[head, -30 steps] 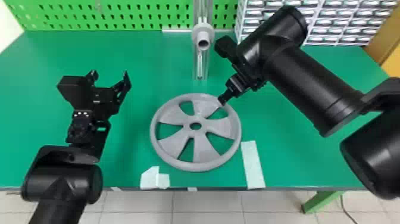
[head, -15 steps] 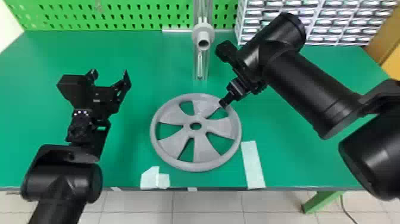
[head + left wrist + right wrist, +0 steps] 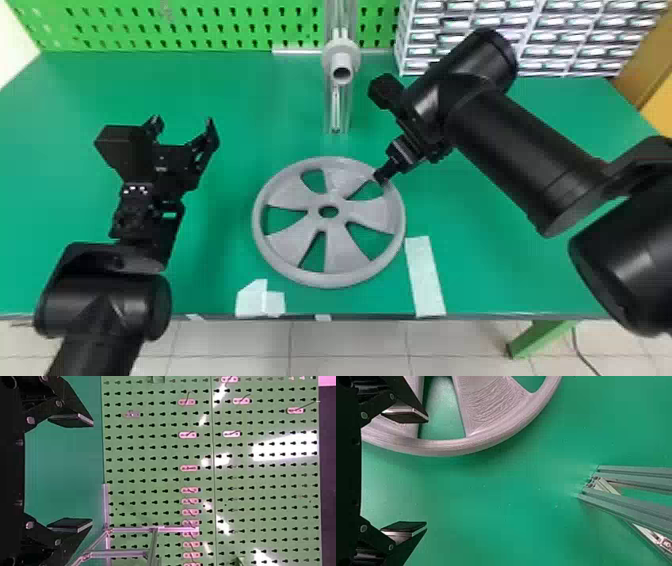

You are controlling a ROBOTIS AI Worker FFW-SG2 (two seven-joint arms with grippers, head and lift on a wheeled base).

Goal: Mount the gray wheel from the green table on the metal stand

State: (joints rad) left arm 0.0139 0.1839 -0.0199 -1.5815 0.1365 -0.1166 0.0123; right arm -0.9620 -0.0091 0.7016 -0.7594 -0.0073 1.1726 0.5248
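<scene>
On the green desk (image 3: 240, 90), a gray wheel (image 3: 345, 250) lies flat before the metal stand (image 3: 337, 115)

The wheel rests near the desk's front edge, between a white strip of tape (image 3: 425, 280) on its right and folded white patches (image 3: 252, 300) just beyond its near left rim. Behind it stands the upright metal stand, a gray hub (image 3: 341, 57) facing front. The right claw (image 3: 381, 179) is at the wheel's far right rim, its fingers wide apart; whether they touch the rim, I cannot tell. Over the desk's left part, well apart from the wheel, the left claw (image 3: 183, 124) is spread wide too.

Along the back runs a bright green pegboard (image 3: 190, 25), dotted with small hooks (image 3: 189, 468), and at its right a white rack of little drawers (image 3: 540, 55). Below the front edge show pale floor tiles (image 3: 240, 345) and a green leg (image 3: 540, 340).
</scene>
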